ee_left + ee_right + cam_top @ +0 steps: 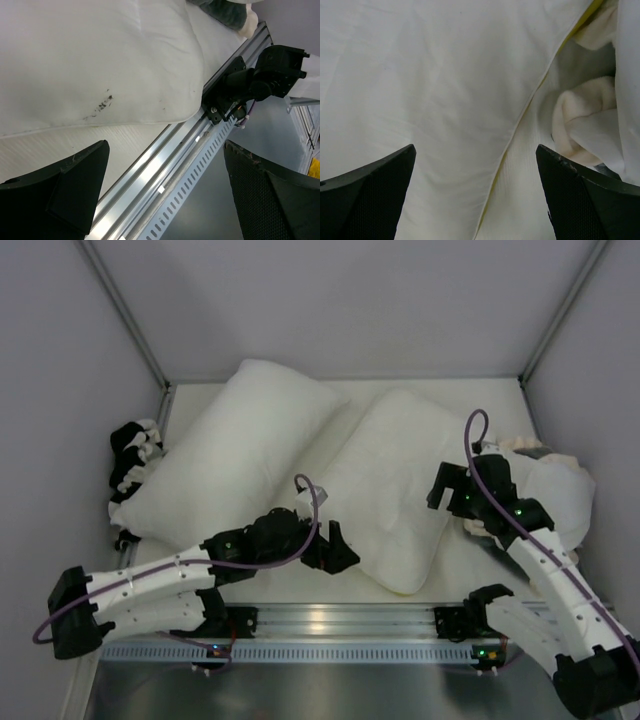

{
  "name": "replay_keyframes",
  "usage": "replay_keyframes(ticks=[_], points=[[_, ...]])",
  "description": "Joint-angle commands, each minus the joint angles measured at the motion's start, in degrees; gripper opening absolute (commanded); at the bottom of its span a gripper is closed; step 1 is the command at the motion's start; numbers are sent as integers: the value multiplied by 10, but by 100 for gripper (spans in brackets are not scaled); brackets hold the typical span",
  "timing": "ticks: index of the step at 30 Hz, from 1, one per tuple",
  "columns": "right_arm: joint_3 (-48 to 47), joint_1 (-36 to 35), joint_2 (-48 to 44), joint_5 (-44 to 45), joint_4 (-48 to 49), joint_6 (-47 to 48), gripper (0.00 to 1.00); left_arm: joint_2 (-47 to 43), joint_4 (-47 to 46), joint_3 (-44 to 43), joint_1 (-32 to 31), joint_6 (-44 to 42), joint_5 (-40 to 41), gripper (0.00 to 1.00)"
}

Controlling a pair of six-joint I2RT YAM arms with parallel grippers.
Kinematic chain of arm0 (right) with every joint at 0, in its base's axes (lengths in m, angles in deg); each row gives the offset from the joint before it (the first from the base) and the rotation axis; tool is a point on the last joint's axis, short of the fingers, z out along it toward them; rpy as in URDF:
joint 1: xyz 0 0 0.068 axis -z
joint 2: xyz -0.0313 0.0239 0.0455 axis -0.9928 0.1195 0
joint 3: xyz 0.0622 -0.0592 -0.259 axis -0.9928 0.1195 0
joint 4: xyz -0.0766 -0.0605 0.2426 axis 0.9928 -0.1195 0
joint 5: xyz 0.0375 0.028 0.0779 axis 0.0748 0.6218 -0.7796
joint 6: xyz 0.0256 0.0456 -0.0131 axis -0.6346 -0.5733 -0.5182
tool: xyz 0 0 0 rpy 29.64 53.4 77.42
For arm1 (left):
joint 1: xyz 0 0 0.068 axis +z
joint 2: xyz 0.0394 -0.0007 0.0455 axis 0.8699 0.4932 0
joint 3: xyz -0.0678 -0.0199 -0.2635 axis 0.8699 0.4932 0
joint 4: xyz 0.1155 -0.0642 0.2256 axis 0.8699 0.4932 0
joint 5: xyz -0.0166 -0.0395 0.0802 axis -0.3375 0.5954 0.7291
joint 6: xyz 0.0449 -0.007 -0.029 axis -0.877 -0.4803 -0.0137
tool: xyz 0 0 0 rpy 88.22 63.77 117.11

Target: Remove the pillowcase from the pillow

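Observation:
The pillow [390, 490] is plain white and lies bare on the table's middle, tilted toward the back right. The pillowcase [555, 490] lies bunched at the right edge, white face up with its cream frill showing, apart from the pillow. My left gripper [338, 552] is open and empty at the pillow's near left corner. In the left wrist view the left gripper [166, 147] hangs over the rail, beside the pillow [125, 60]. My right gripper [445, 490] is open and empty over the pillow's right edge. The right wrist view shows the right gripper [475, 150], the pillow [420, 75] and the frill [580, 120].
A longer white pillow [230, 460] lies at the left. A black-and-white patterned cloth [135, 455] sits against the left wall. A metal rail [330, 625] runs along the near edge, also in the left wrist view [165, 165]. Walls close in on three sides.

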Motion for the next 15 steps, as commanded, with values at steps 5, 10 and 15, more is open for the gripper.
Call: replay_keyframes(ticks=[5,10,15], points=[[12,-18,-29,-11,40,-18,99,-62,-50,26,3,24,-17,99],[18,-19,-28,-7,38,-17,99,-85,-69,46,3,37,-41,99],[26,-20,-34,-12,38,-10,99,-105,-97,56,3,46,-55,99]])
